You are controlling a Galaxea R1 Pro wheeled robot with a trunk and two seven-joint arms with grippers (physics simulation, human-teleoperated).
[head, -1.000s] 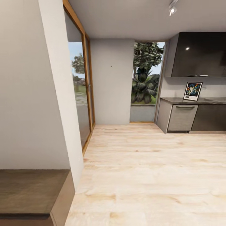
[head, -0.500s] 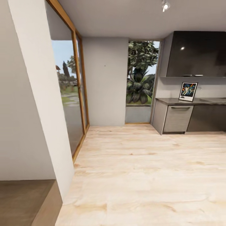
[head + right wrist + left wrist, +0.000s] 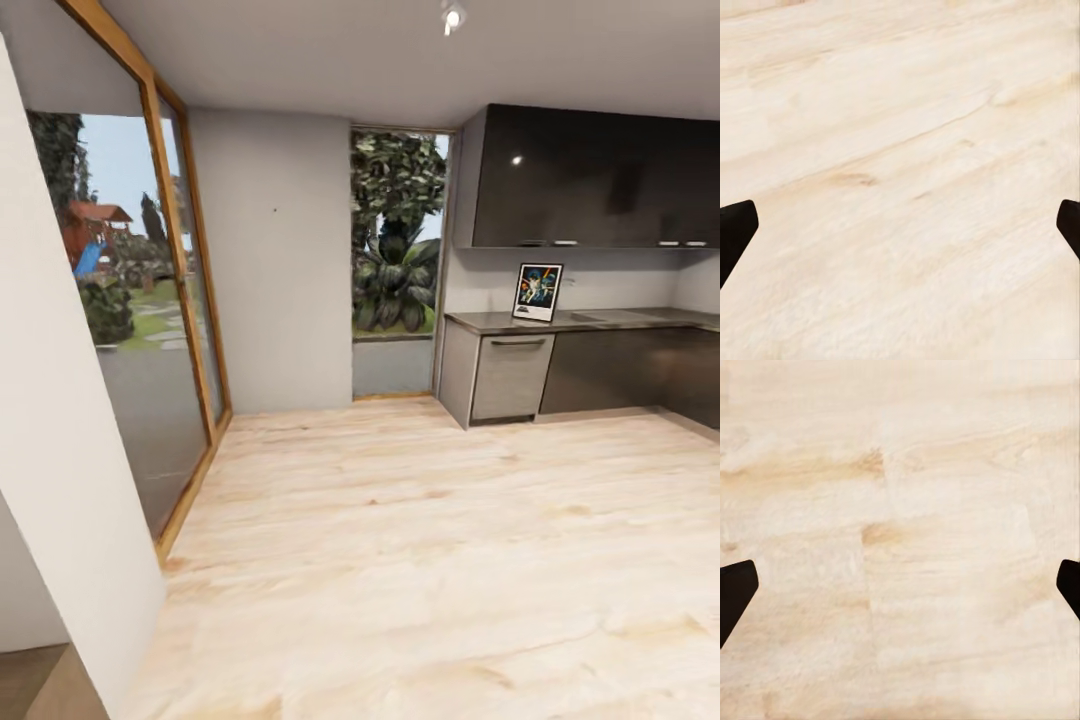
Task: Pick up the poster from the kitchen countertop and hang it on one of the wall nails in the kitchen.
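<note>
The poster (image 3: pixel 538 292) stands upright on the grey kitchen countertop (image 3: pixel 490 322) at the far right of the head view, leaning against the wall under dark upper cabinets. A small dark nail (image 3: pixel 275 211) dots the grey back wall left of the window. In the left wrist view my left gripper (image 3: pixel 900 589) is open, its black fingertips (image 3: pixel 735 592) wide apart over bare wooden floor. My right gripper (image 3: pixel 900 229) is open too, with its fingertips (image 3: pixel 735 232) at the frame edges above the floor, nothing between them.
Light wooden floor (image 3: pixel 430 540) stretches between me and the kitchen. A white wall corner (image 3: pixel 60 480) stands close on the left, with a glass sliding door (image 3: pixel 150 330) beyond it. Grey base cabinets (image 3: pixel 505 378) sit under the countertop. A narrow window (image 3: pixel 395 250) shows plants.
The camera has moved forward and turned right past the white wall corner: the bench has slid mostly out of view, and the kitchen and poster have shifted leftward in the picture.
</note>
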